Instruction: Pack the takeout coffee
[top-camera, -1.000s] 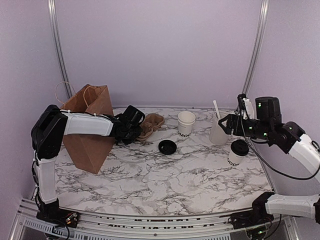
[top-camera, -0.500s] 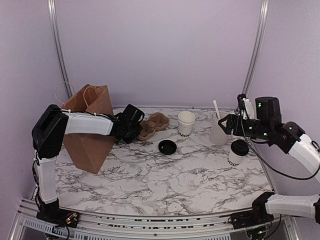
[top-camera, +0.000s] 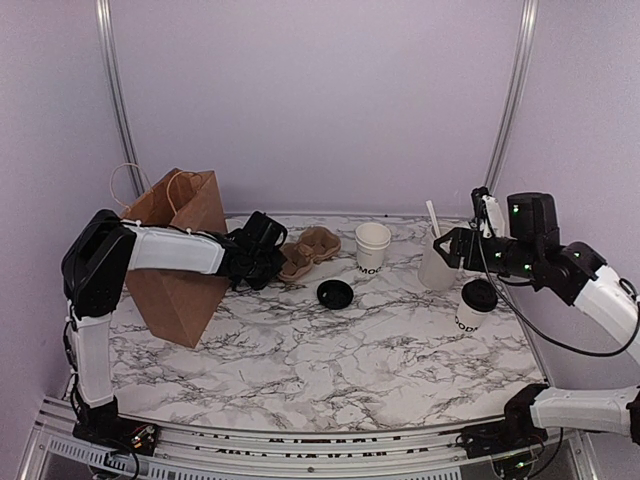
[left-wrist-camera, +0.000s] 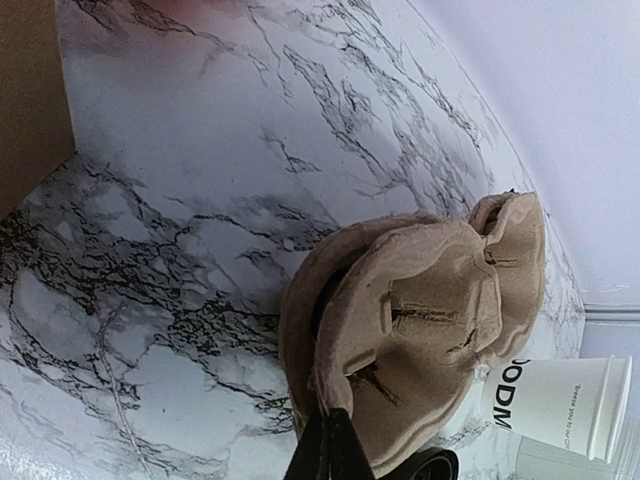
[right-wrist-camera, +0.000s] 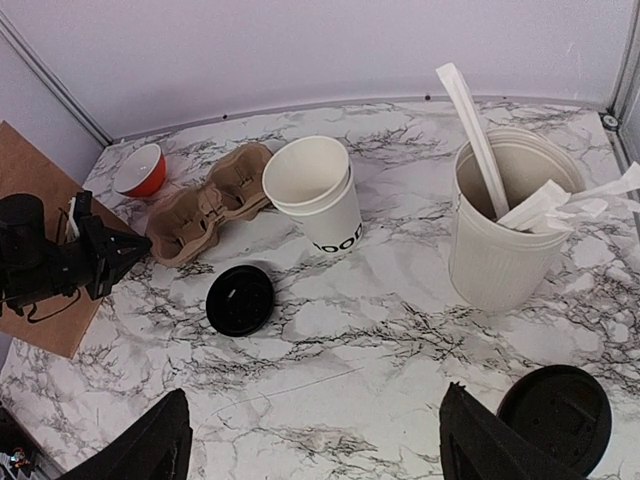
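Observation:
The takeout coffee, a small white cup with dark lettering and a black lid, stands at the right of the table. My right gripper hovers open just above and left of it, holding nothing; in the top view the right gripper is beside the utensil cup. My left gripper is shut on the near rim of a brown pulp cup carrier. The carrier lies at the back left, next to the bag.
A brown paper bag stands open at the left. Stacked lidless white cups and a loose black lid sit mid-table. A ribbed white cup of utensils stands back right. A small orange-red bowl sits behind the carrier.
My left gripper has closed on the carrier's rim, and the carrier has shifted slightly. The right arm has hardly moved.

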